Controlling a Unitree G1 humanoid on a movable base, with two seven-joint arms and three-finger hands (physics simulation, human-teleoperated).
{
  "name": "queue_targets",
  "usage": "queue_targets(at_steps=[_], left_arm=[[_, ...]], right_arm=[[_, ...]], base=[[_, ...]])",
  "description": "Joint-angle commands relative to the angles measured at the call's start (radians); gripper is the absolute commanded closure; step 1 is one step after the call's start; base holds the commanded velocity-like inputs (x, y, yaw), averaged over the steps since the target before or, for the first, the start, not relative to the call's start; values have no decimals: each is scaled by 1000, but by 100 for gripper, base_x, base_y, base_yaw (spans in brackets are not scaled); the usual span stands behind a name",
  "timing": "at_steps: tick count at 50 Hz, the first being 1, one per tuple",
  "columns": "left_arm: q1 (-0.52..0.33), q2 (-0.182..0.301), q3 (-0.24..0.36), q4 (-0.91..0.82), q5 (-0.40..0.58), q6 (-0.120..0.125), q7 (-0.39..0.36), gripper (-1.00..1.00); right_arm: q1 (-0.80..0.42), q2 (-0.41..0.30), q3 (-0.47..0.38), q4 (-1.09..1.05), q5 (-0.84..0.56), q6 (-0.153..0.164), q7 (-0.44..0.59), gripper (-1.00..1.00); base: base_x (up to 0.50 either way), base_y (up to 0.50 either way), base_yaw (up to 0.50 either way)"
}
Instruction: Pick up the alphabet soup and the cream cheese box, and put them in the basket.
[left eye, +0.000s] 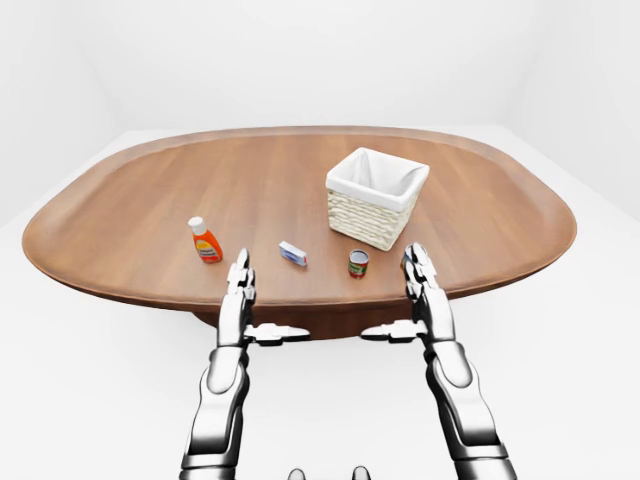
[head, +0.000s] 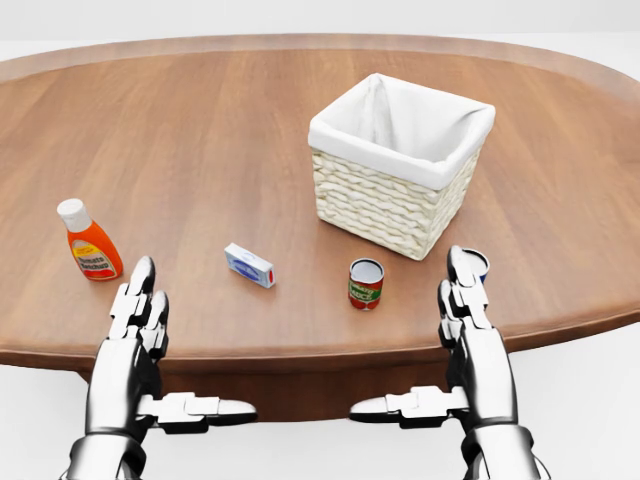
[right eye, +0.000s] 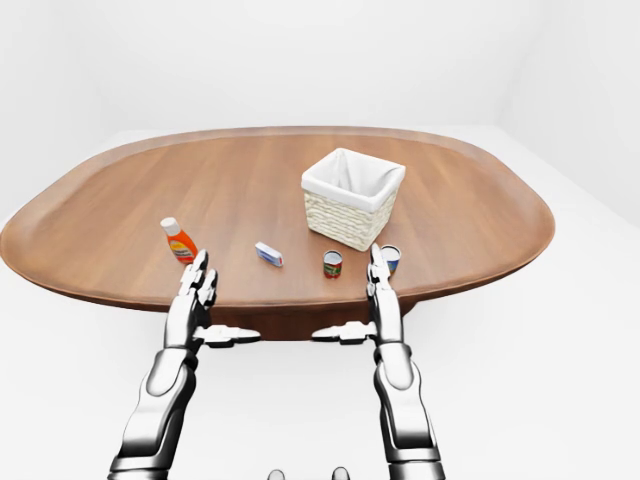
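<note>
Two chrome hands, our left (left eye: 238, 290) and right (left eye: 420, 285), reach up open-fingered and empty at the left-eye view's lower middle, while the head view shows the cylindrical alphabet soup (head: 366, 284) and flat cream cheese box (head: 249, 265) on the oval wooden table (head: 200, 130) below the woven, cloth-lined basket (head: 398, 165).

In the head view the right hand (head: 462, 300) covers most of a blue-rimmed can (head: 478, 263) — only its top edge shows, and its label cannot be read. The table (head: 200, 130) runs off that view's left and right edges. Print on the orange bottle (head: 90, 245) and the small box (head: 249, 265) is too small to read.
</note>
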Motion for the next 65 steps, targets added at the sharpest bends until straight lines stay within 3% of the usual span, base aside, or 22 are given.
queue_targets(at_steps=[1,13,17,19,21,24,25,27,30,32,38,39,41,45,50,55,57,62,65], left_arm=[[12,10,22,-26,-13,21,-28,-100],[2,11,24,-5,-20,17,-30,-100],[-8,11,29,9,-33,31,-33,-100],[-7,11,29,5,-34,34,-32,-100],[-6,11,27,16,-32,22,-33,-100],[-3,11,28,12,-33,21,-33,-100],[3,11,25,-8,-33,34,-32,-100],[3,11,25,-6,-31,31,-33,-100],[-3,12,27,8,-33,22,-35,-100],[-2,12,26,0,-33,28,-35,-100],[3,10,22,-10,-29,31,-34,-100],[2,11,22,-9,-28,32,-34,-100],[0,11,24,-4,-29,30,-36,-100],[-5,12,26,4,-31,27,-37,-100],[-1,12,24,-10,-30,35,-38,-100],[-10,12,25,13,-29,19,-40,-100],[-8,12,24,2,-30,28,-40,-100],[-10,12,25,10,-31,20,-40,-100],[-7,12,27,-5,-31,26,-36,-100]], right_arm=[[47,-4,1,-82,-18,-31,38,-100],[46,-4,0,-77,-22,-39,37,-100],[37,-4,-6,-83,-10,-15,39,-100],[36,-4,-6,-78,-7,-18,41,-100],[37,-2,-4,-80,-5,-11,41,-100],[41,-2,0,-84,-12,-11,37,-100],[42,-1,0,-87,-11,-9,37,-100],[35,-1,-2,-73,-16,-17,28,-100],[16,-5,-1,-26,-75,-57,-18,-100],[14,-1,-2,-54,-48,-12,0,-100],[16,-3,-6,-60,-39,-6,-3,-100],[16,-5,-9,-62,-54,-16,-16,-100],[5,-5,-15,-53,-47,4,-17,-100],[6,-5,-13,-55,-56,3,-26,-100],[3,-6,-14,-42,-71,-26,-38,-100],[-11,-11,-28,-23,-64,-34,-43,-100],[-10,-11,-29,-34,-63,-28,-44,-100],[-19,-14,-35,-1,-62,-43,-48,-100],[-24,-16,-35,5,-66,-24,-49,-100]], base=[[0,0,0],[-1,-8,0],[-8,-50,0],[-8,-50,0],[-8,-50,0],[-8,-50,0],[-9,-50,0],[-8,-50,0],[-8,-25,0],[0,0,0],[0,0,0],[26,0,0],[50,0,0],[50,0,0],[50,0,0],[50,0,0],[50,0,0],[46,0,0],[13,0,0]])
